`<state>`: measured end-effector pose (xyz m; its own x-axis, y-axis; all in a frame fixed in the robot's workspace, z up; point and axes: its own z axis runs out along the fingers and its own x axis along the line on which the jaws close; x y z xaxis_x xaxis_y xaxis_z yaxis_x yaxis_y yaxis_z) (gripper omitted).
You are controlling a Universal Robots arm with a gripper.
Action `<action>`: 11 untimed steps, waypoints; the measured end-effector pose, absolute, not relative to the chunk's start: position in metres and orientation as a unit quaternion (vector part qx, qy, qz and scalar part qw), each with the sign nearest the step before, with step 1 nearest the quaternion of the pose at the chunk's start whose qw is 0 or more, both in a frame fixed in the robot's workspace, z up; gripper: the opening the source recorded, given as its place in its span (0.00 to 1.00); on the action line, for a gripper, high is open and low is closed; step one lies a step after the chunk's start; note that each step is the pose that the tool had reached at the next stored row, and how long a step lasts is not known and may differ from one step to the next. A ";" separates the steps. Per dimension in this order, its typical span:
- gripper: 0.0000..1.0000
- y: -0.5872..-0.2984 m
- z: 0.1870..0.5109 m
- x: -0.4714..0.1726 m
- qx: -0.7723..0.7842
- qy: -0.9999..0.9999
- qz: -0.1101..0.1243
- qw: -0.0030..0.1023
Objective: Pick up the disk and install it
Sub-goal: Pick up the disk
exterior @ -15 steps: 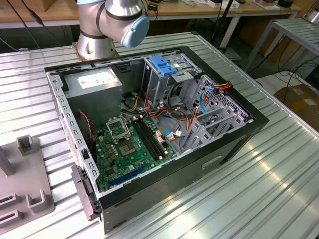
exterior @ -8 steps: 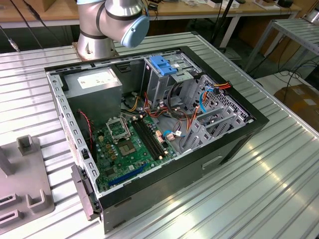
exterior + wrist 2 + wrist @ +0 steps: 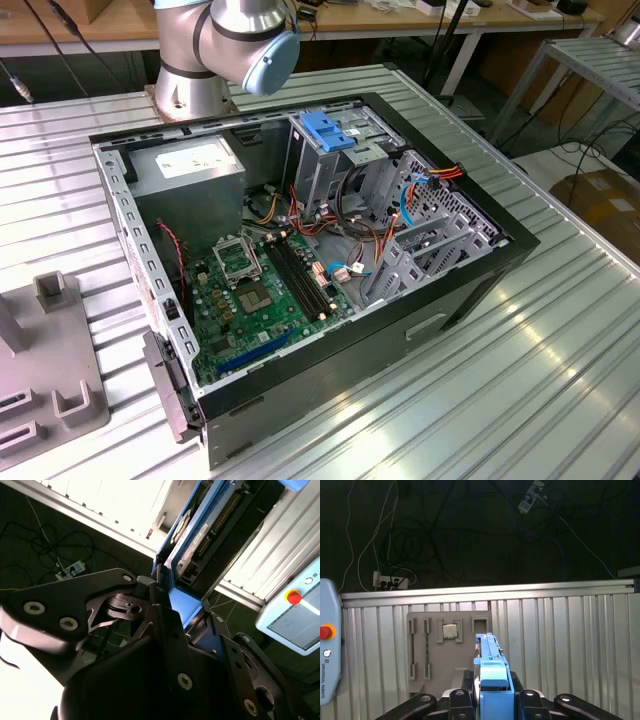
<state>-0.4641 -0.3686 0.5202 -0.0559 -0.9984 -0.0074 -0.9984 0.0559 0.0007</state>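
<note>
One grey fixture [image 3: 449,657] lies beyond the clamped disk [image 3: 492,680].

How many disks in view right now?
1. The disk is clamped in the tool, seen in both wrist views. Another may be hidden inside the drive cage in the exterior view.

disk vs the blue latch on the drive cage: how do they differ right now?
Place: the disk is clamped edge-on in the gripper, with the ribbed table behind it; the blue latch sits atop the drive cage.
Make: in the second wrist view the disk shows a black circuit board framed by blue rails; the latch looks all blue plastic.
Shared: the same bright blue.
</note>
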 end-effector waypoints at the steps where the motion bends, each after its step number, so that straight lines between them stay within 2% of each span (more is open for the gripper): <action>1: 0.37 -0.369 0.520 -0.464 -0.687 0.727 0.003 0.002; 11: 0.37 -0.369 0.520 -0.451 -0.687 0.727 0.003 0.002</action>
<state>-0.4506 -0.3687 0.5203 -0.0559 -0.9984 -0.0075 -0.9984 0.0559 0.0007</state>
